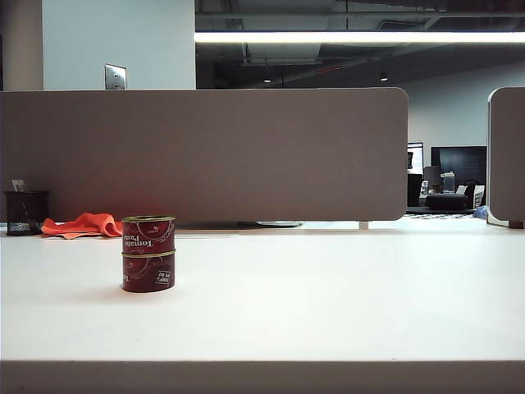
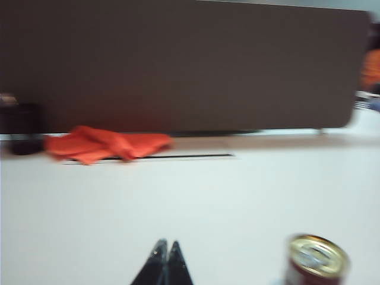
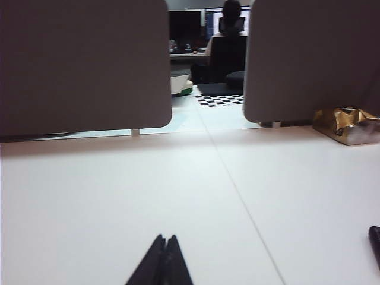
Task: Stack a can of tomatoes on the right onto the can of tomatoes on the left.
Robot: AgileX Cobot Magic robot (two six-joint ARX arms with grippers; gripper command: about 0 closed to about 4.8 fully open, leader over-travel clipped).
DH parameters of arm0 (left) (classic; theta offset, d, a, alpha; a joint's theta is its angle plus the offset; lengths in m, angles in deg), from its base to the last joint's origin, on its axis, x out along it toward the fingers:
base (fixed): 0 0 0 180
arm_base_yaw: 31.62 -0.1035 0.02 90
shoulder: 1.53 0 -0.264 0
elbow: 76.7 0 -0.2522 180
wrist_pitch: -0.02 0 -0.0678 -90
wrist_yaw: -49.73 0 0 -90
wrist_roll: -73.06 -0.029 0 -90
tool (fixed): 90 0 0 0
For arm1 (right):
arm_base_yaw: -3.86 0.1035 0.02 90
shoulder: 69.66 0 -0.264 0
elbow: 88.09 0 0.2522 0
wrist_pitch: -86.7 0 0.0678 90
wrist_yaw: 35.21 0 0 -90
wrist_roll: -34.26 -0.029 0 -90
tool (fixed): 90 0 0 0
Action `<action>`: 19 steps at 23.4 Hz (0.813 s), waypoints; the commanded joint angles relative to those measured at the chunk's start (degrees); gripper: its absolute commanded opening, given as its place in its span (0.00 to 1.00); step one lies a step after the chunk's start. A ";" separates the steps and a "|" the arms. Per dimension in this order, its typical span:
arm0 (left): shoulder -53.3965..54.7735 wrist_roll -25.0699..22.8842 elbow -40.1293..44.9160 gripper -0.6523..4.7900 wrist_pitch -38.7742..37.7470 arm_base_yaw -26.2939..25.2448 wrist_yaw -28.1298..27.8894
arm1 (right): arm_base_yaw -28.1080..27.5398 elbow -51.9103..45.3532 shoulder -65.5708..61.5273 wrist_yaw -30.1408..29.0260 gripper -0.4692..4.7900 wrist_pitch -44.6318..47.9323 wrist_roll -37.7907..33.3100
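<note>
Two tomato cans are seen stacked in the lower left of the exterior view: the upper can (image 1: 148,235) is set squarely on the lower can (image 1: 148,272), their rims touching, and both stand upright on the white table (image 1: 328,295). No arm is seen in the exterior view. In the left wrist view, the left gripper (image 2: 167,244) is shown at the bottom edge of the frame with its dark fingers pressed together and nothing held between them; the gold top of the upper can (image 2: 317,256) is seen at the lower right of that frame, apart from the fingers. An orange cloth (image 1: 82,225) is laid at the far side of the table, at the left of the exterior view, beside a dark mesh cup (image 1: 25,213) and in front of a grey partition (image 1: 205,152). In the right wrist view, the right gripper (image 3: 165,238) is shown at the bottom edge with its fingers likewise pressed together and empty, over bare table. A crumpled gold object (image 3: 346,123) is seen at the right edge of that frame, near the foot of a second partition (image 3: 312,59).
</note>
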 commanded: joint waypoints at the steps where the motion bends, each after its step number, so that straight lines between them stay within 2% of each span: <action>1: -0.11 -0.22 -0.22 0.11 0.35 -5.07 0.24 | -2.58 -0.33 0.13 -0.04 0.08 0.72 0.15; 3: -0.11 -0.22 -0.22 0.11 0.35 -9.03 0.04 | -4.98 -0.33 0.13 -0.02 0.08 0.72 0.15; 5: -0.11 -0.22 -0.22 0.11 0.35 -9.92 0.02 | -5.31 -0.33 0.13 -0.04 0.08 0.70 0.15; 19: -0.11 -0.22 -0.22 0.11 0.35 -9.92 0.26 | -5.38 -0.33 0.13 -0.02 0.08 0.72 0.15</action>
